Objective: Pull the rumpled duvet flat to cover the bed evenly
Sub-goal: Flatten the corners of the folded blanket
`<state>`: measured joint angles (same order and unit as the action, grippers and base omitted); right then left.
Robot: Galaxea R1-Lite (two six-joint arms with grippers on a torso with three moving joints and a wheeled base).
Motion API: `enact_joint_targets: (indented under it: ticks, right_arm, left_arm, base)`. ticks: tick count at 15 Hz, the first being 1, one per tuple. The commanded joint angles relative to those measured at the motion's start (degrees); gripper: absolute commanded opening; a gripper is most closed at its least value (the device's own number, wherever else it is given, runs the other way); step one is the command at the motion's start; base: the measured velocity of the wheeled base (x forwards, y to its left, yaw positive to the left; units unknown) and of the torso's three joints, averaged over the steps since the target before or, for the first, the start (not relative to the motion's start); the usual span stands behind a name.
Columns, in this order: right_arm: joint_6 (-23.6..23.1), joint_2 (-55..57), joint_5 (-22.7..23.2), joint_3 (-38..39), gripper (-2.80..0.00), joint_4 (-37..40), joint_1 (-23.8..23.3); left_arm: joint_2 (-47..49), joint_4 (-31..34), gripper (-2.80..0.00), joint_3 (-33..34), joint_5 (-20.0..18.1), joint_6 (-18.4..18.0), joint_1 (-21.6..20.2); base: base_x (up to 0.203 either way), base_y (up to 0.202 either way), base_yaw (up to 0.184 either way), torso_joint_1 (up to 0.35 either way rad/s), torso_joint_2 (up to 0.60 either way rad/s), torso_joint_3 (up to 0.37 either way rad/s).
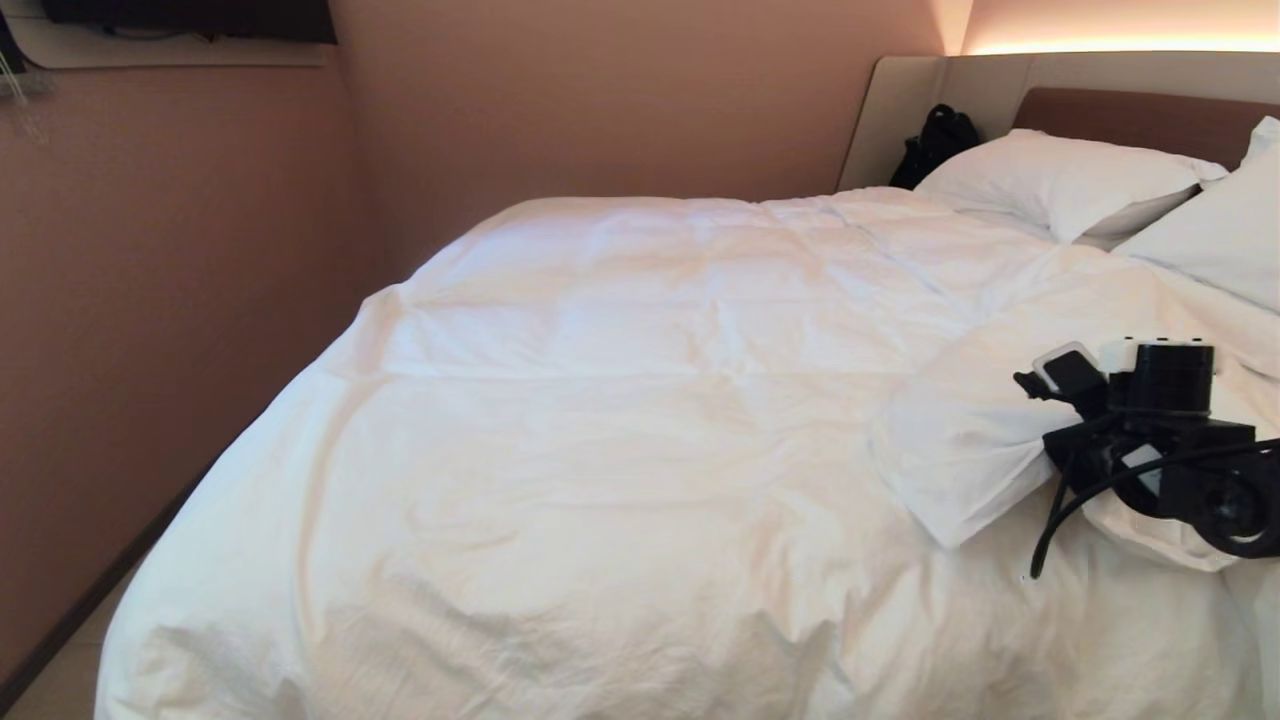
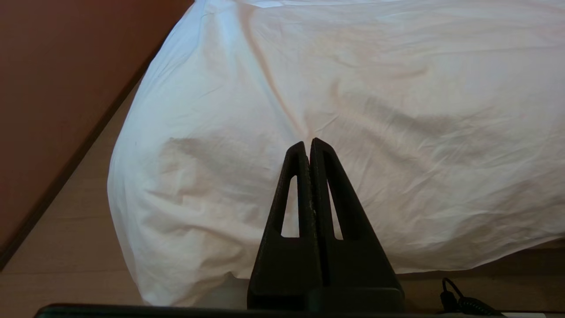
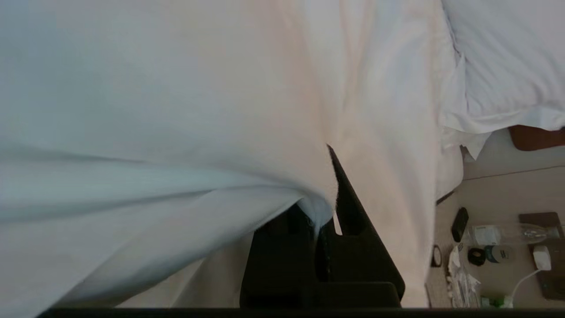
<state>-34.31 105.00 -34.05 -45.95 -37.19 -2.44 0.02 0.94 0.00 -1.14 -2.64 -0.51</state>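
Note:
The white duvet (image 1: 640, 400) lies puffy and wrinkled over most of the bed (image 1: 1130, 110). Near the right side, below the pillows, one corner of it is folded back on top in a flap (image 1: 960, 440). My right gripper (image 1: 1050, 465) is at that flap's edge, shut on the duvet cloth. In the right wrist view the cloth (image 3: 176, 110) drapes over one finger and is pinched in the right gripper (image 3: 322, 159). My left gripper (image 2: 309, 143) is parked low, shut on nothing, pointing at the duvet (image 2: 353, 88) hanging over the bed's foot corner.
Two white pillows (image 1: 1060, 180) (image 1: 1220, 230) lean at the headboard, and a black bag (image 1: 935, 140) sits beside them. A pink wall (image 1: 180, 350) runs close along the bed's left side. A bottle (image 3: 512, 233) and small items lie beside the bed.

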Motion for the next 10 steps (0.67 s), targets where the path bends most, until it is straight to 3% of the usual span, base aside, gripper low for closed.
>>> enact_joint_targets:
  ticks: [1, 7, 10]
  right_arm:
    - [-0.45, -6.17, 0.45, 0.20, -2.80, 2.57, -1.77]
    - [-2.06, -20.23, 2.66, 0.43, -2.80, 16.17, -7.69]
    - [-3.49, -24.85, 6.41, -0.03, -2.80, 23.64, -12.82]
  left_arm:
    - [-0.02, 0.03, -2.80, 0.00, 0.00, 0.00, -0.02]
    - [-0.02, 0.03, -2.80, 0.00, 0.00, 0.00, -0.02]
    - [-0.02, 0.03, -2.80, 0.00, 0.00, 0.00, -0.02]
  base:
    - [0.000, 0.000, 0.000, 0.000, 0.00, 0.000]
    - [0.000, 0.000, 0.000, 0.000, 0.00, 0.000]
    - [0.000, 0.000, 0.000, 0.000, 0.00, 0.000]
